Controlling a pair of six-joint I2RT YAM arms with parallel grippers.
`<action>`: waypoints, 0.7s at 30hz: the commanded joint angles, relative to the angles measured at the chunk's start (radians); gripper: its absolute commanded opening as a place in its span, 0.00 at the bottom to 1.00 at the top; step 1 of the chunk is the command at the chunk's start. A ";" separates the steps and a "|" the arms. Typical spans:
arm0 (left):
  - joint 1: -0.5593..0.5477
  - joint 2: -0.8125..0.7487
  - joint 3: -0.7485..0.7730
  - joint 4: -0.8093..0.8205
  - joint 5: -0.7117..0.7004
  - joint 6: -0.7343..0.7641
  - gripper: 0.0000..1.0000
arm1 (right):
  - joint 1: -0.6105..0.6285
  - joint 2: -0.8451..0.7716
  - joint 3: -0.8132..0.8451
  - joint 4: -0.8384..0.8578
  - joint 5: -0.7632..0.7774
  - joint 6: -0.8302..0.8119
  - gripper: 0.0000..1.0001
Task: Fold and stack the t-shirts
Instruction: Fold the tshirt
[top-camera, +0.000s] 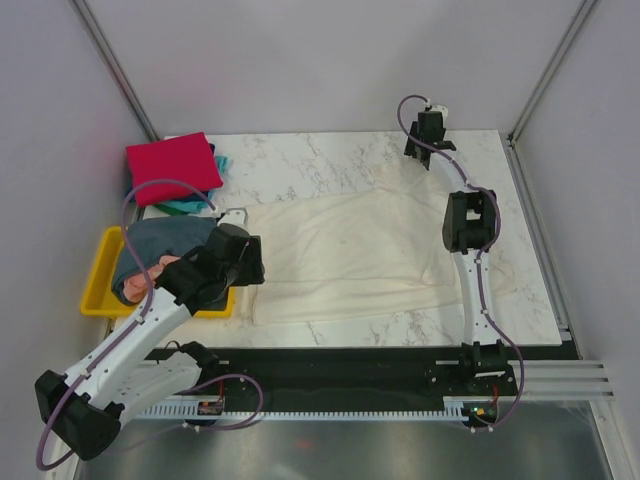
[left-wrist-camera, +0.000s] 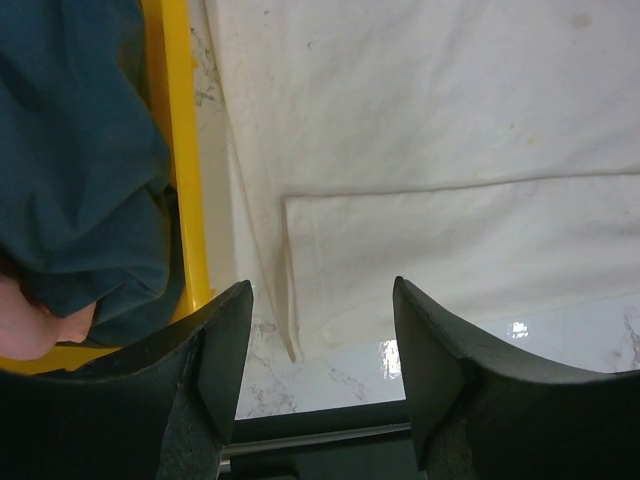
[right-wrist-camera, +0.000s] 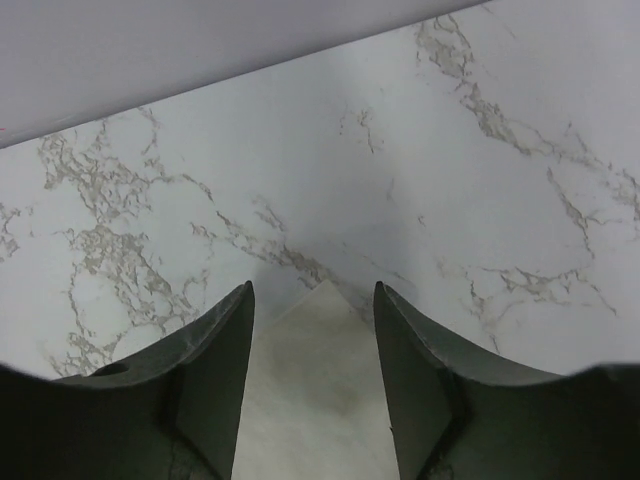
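Cream-white t-shirt (top-camera: 370, 250): spread mid-tabletop.
Left gripper (left-wrist-camera: 320, 300): jaws apart, empty, above its near-left corner.
Right gripper (right-wrist-camera: 312, 300): jaws apart, cream corner between them, contact unclear.
Yellow tray (top-camera: 100, 270): left edge; grey-blue t-shirt (top-camera: 165, 240) partly hidden by left arm (top-camera: 130, 345).

Both arms: white links w/ black joint housings, i.e. left arm (top-camera: 130, 338) & right arm (top-camera: 478, 295). Purple cables (top-camera: 160, 182) loop along each. Matte-black tapered fingers (left-wrist-camera: 222, 350).

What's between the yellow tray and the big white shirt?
Only a thin strip of bare marble table, visible in the left wrist view between the tray and the shirt.
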 joint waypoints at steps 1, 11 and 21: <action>0.003 0.005 0.004 0.030 0.003 0.040 0.65 | 0.006 -0.036 -0.040 0.021 0.021 0.013 0.57; 0.005 -0.006 0.002 0.033 -0.004 0.040 0.65 | 0.015 -0.100 -0.184 0.022 0.042 0.033 0.34; 0.005 -0.009 0.004 0.030 -0.012 0.044 0.65 | 0.006 -0.163 -0.243 0.047 0.070 0.003 0.00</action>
